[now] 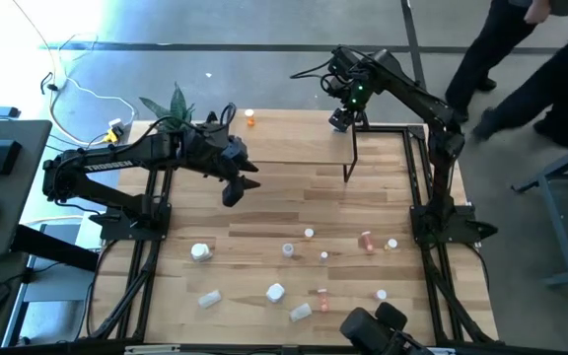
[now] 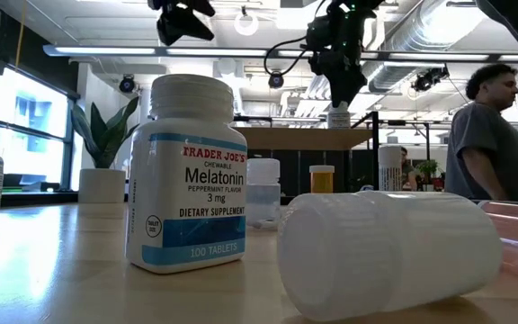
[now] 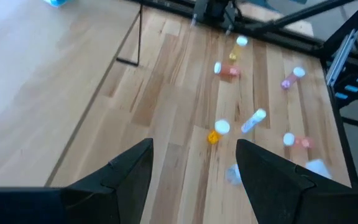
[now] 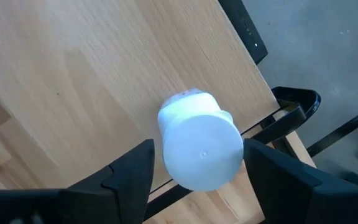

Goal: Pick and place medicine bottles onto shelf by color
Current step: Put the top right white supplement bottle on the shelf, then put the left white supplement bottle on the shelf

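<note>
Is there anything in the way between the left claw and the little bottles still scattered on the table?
Nothing visible. The left gripper hangs open in front of the shelf, and the bare wooden tabletop lies between it and the medicine bottles. The right gripper is off at the shelf's far corner, around a white bottle.

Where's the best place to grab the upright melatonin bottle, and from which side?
Grip the melatonin bottle by its white cap, coming straight down from above. It stands upright, the round cap is narrower than the body, and a white bottle lying on its side is near it.
</note>
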You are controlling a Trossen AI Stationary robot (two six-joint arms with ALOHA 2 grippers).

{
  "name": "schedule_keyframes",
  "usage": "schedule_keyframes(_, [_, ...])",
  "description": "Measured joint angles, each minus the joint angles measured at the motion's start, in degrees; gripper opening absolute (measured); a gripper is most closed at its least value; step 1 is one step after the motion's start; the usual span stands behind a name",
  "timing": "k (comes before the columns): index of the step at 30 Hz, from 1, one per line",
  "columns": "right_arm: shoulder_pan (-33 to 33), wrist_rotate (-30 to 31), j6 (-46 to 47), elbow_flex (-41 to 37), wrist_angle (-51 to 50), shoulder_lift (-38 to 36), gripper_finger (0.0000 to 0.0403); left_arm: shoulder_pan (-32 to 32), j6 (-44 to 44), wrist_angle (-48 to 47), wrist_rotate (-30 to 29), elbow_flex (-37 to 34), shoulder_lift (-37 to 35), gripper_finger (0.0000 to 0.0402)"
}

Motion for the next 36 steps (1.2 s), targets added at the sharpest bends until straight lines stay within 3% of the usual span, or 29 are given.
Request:
schedule_keyframes(16, [0.0, 0.0, 3.3, 13.1, 0.1, 0.0, 0.0238, -2.8, -3.4, -23.3, -1.3, 0.0, 0.0, 0.0218])
schedule_keyframes(31, [0.0, 0.4, 2.0, 13.6, -2.6, -1.7, 0.0238, -25.2, -21.6, -29.9, -13.1, 0.0, 0.0, 0.0218])
schedule_keyframes(36, [0.0, 0.0, 1.7, 13.6, -3.6, -1.7, 0.0238, -34.2, -28.4, -32.6, -20.6, 0.0, 0.0, 0.0218])
